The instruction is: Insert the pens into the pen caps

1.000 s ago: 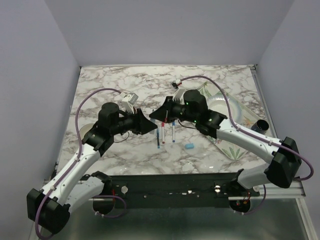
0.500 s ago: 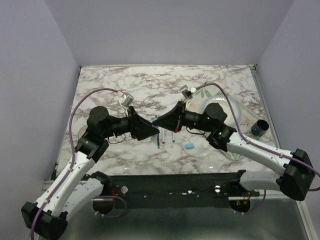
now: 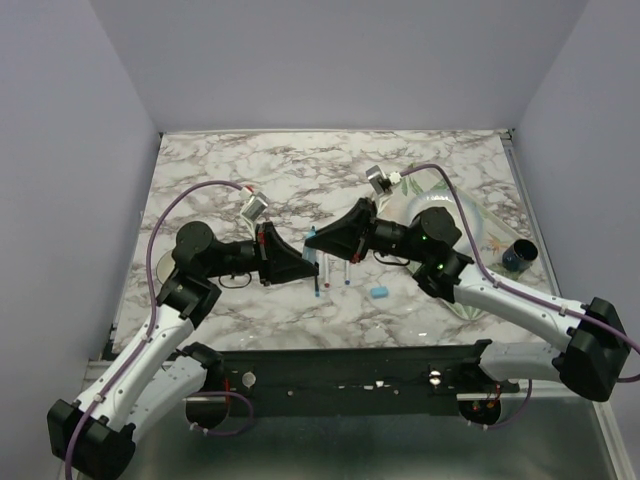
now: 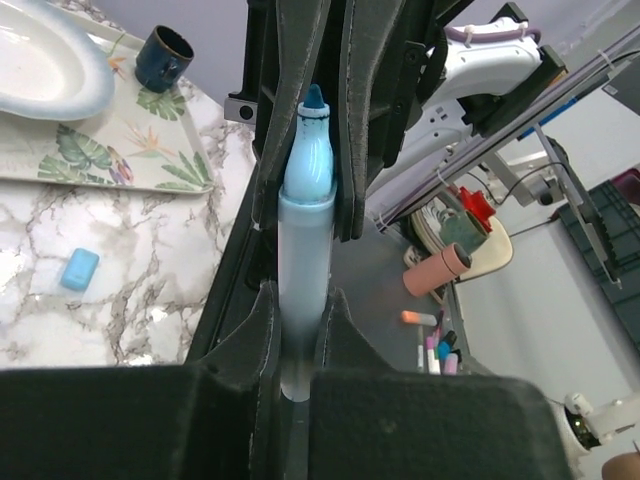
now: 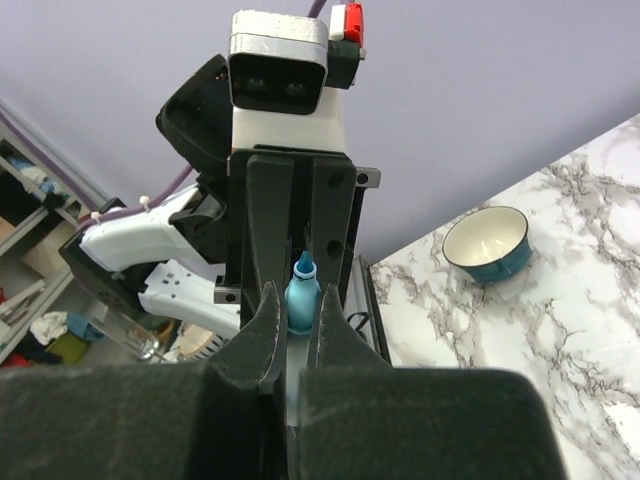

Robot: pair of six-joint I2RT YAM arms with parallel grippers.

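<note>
Left wrist view, left gripper (image 4: 300,300) and right gripper (image 4: 305,215) pinching blue pen (image 4: 308,160), plate (image 4: 40,70) in tray (image 4: 150,165), cup (image 4: 165,57) nearby

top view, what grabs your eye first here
The two arms meet tip to tip over mid-table, the left claw and right claw both closed on one light-blue pen held between them. Just below, loose pens lie on the marble table, a small light-blue block to their right.

Pale blue pen (image 4: 300,290), light blue block (image 4: 79,269), grey-veined marble table (image 4: 140,300), floral tray (image 4: 110,165)
</note>
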